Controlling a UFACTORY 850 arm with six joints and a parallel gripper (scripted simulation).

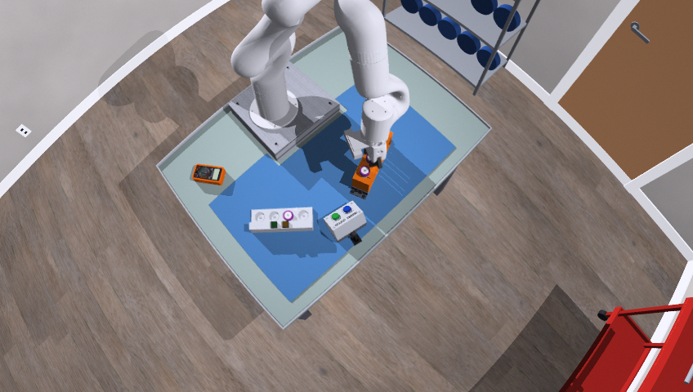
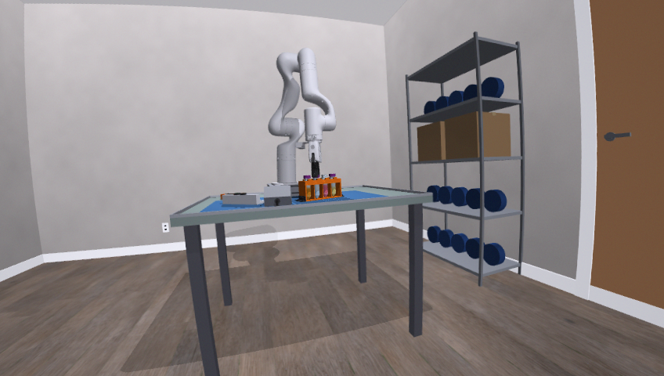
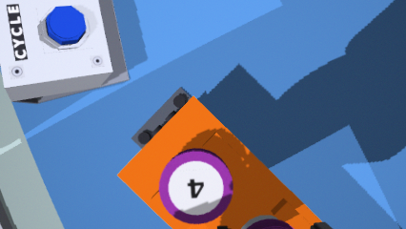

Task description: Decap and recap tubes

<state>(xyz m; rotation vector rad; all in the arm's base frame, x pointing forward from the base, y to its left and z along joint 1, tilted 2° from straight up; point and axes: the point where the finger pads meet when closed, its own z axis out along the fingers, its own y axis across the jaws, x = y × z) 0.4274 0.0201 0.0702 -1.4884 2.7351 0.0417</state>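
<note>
The orange decapping station [image 1: 360, 184] [image 3: 144, 173] holds the tubes. My gripper [image 1: 373, 162] [image 2: 315, 172] [image 3: 272, 227] points down over tube 3, open, its fingertips on either side of the purple cap of tube 3 [image 3: 269, 224]. The cap of tube 4 [image 1: 364, 171] [image 2: 306, 177] [image 3: 195, 187] is on its tube. Tube 2 [image 2: 324, 176] has no cap; the cap of tube 1 [image 2: 332, 175] is on. In the white cap tray [image 1: 255, 226] [image 2: 239, 200], a purple cap [image 1: 288, 215] sits top up in nest 2. The green lamp [image 1: 274, 224] and amber lamp [image 1: 285, 224] are dark.
The key housing [image 1: 348, 226] [image 2: 278, 189] [image 3: 62, 80], with the blue CYCLE key [image 1: 346, 208] [image 3: 66, 25] and green READY key [image 1: 335, 216], stands between tray and station. An orange multimeter [image 1: 208, 175] lies near the table's left edge.
</note>
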